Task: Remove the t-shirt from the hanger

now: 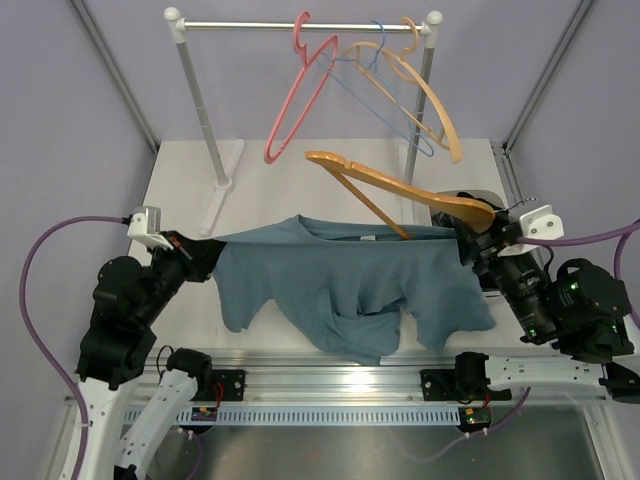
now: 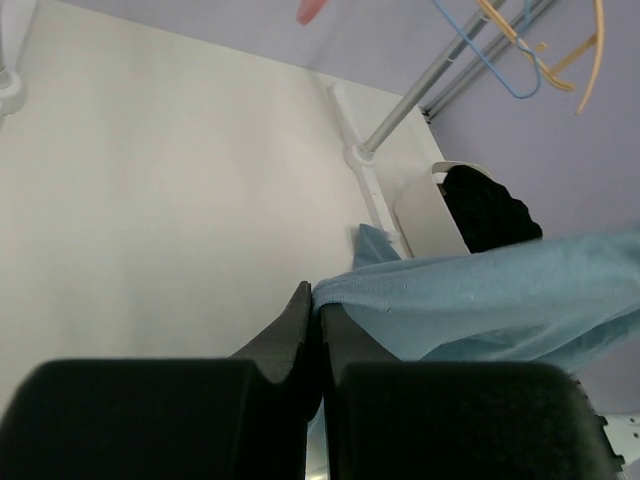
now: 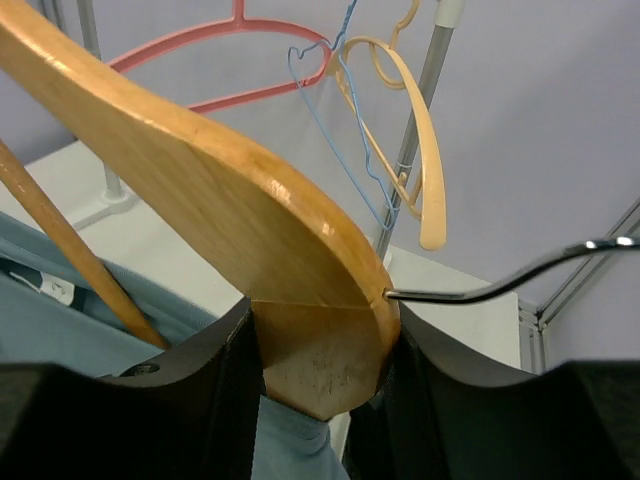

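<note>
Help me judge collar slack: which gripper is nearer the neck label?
Right. The right gripper, clamping the hanger, sits just right of the label; the left gripper pinches the t-shirt at its far left edge.

Robot lab cell — lilac backdrop [image 1: 40,130], aluminium frame posts [image 1: 112,70].

rail [image 1: 240,26]: pink hanger [image 1: 271,148] | tan hanger [image 3: 432,190] | bin [image 2: 425,215]: black cloth [image 2: 490,215]

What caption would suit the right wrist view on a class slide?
Right end effector grips the wooden hanger at its middle, blue t-shirt below.
</note>
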Robot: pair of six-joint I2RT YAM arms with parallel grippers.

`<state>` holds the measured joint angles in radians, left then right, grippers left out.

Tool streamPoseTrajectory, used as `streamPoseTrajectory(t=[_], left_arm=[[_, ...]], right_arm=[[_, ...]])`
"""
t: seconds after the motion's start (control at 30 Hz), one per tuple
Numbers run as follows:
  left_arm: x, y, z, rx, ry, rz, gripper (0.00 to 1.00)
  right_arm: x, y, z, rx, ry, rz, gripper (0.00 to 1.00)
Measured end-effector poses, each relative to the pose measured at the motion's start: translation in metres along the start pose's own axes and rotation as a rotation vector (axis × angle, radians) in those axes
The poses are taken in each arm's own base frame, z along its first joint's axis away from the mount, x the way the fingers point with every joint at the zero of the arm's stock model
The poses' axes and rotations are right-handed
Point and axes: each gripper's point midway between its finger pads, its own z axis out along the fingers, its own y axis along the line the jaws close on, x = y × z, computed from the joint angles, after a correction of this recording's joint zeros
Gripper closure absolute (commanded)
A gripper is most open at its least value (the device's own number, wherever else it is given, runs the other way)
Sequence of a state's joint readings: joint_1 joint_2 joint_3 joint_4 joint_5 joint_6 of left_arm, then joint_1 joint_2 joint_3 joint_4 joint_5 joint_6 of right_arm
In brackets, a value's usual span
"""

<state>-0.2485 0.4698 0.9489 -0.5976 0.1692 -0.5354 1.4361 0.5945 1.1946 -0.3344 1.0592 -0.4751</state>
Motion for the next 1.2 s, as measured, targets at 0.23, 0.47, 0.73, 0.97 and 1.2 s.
streamPoseTrajectory(t=[0.23,0.47,0.73,0.97,1.2], left_arm=[[0.007,-0.002,0.005,0.034,0.02,0.004,1.0],[0.021,-0.009,0.037,0.124,0.092,-0.001,1.0],[0.064,0.019,0.07,0.081,0.229,-0.027,1.0],[0.075,0.025,0.078,0.078,0.283,-0.003,0.06],[0.029,-0.021,0.038,0.226,0.212,0.163,0.01]], right_arm=[[-0.023,-0.008,0.001,0.021,-0.045,0.112,1.0],[-0.028,0.035,0.025,0.02,-0.031,0.082,1.0],[-0.047,0.06,0.043,0.036,-0.079,0.155,1.0],[-0.056,0.081,0.052,-0.003,-0.1,0.119,1.0],[-0.044,0.059,0.019,-0.165,-0.104,0.148,1.0]])
